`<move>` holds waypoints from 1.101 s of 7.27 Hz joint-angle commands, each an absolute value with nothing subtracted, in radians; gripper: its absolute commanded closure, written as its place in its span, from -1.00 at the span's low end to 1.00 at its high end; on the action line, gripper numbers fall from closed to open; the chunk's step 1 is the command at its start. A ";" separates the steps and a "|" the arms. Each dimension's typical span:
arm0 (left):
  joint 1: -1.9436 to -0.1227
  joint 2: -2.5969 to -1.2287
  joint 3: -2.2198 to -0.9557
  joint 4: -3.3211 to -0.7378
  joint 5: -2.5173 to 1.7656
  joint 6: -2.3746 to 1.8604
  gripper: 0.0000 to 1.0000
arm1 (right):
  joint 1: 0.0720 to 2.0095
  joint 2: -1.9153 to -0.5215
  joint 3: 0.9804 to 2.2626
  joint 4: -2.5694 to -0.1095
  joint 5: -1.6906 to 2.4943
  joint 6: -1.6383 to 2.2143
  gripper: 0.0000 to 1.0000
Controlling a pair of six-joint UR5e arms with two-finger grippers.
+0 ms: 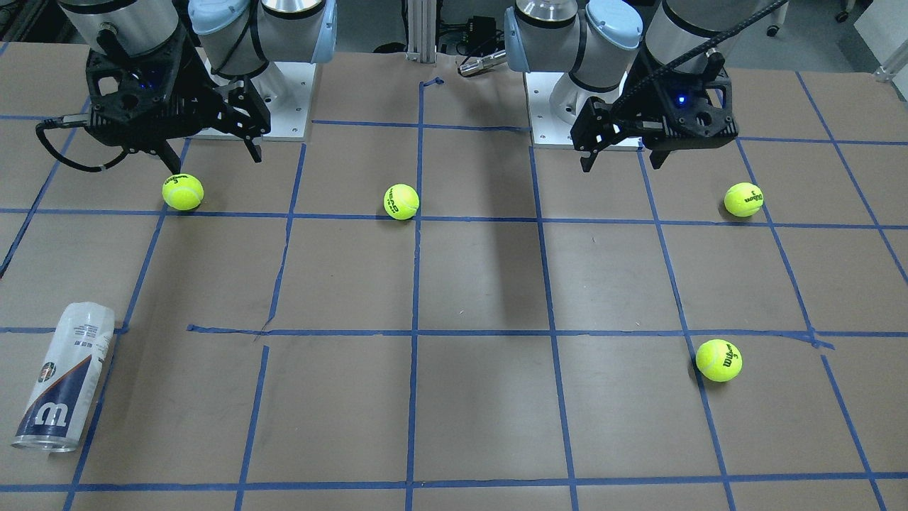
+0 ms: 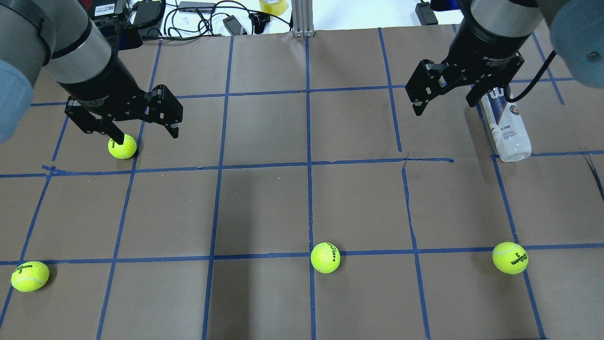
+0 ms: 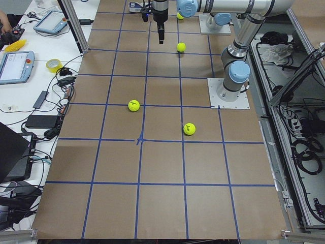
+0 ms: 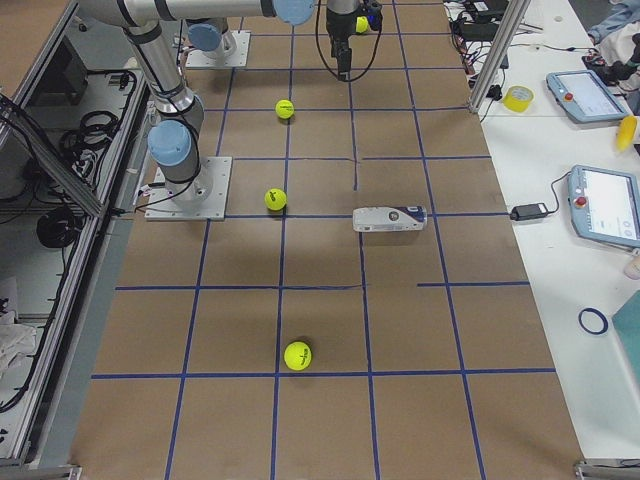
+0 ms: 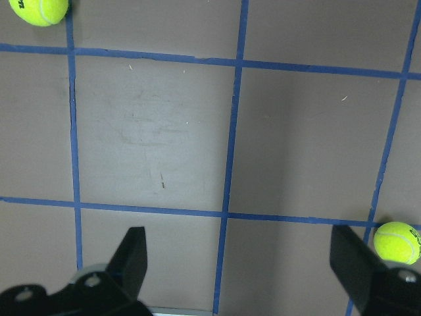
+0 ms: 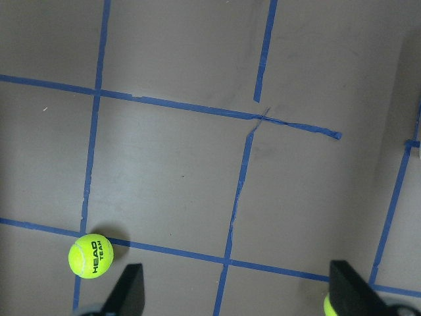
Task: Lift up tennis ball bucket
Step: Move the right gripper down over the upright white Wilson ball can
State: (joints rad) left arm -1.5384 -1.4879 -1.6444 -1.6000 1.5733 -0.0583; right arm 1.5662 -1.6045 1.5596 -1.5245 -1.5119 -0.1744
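The tennis ball bucket (image 1: 64, 376) is a clear can with a white-and-navy label and a white "W". It lies on its side on the brown table, on the robot's right, near the far edge. It also shows in the overhead view (image 2: 508, 127) and the exterior right view (image 4: 390, 218), but in neither wrist view. My right gripper (image 2: 443, 106) is open and empty, well above the table on the robot's side of the can (image 1: 213, 162). My left gripper (image 2: 146, 134) is open and empty, above the table's left half (image 1: 621, 163).
Several yellow-green tennis balls lie on the table: one under the left gripper (image 2: 122, 146), one at the near left (image 2: 29, 276), one in the middle (image 2: 325, 257), one at the near right (image 2: 510, 258). Blue tape lines grid the table. Cables and devices lie beyond the far edge (image 2: 198, 14).
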 commanded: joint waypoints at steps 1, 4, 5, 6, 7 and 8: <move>-1.537 -1.488 -1.644 -1.600 1.574 -0.058 -1.00 | 1.560 -1.605 1.557 -1.535 -1.514 -0.173 -1.00; -1.537 -1.488 -1.644 -1.600 1.578 -0.058 -1.00 | 1.528 -1.591 1.517 -1.535 -1.538 -0.179 -1.00; -1.536 -1.488 -1.644 -1.600 1.578 -0.058 -1.00 | 1.482 -1.559 1.435 -1.539 -1.525 -0.179 -1.00; -1.537 -1.485 -1.644 -1.608 1.578 -0.058 -1.00 | 1.459 -1.467 1.355 -1.533 -1.535 -0.186 -1.00; -1.539 -1.486 -1.643 -1.605 1.578 -0.058 -1.00 | 1.439 -1.368 1.298 -1.551 -1.558 -0.214 -0.98; -1.539 -1.486 -1.643 -1.606 1.575 -0.058 -1.00 | 1.384 -1.262 1.251 -1.618 -1.551 -0.216 -0.99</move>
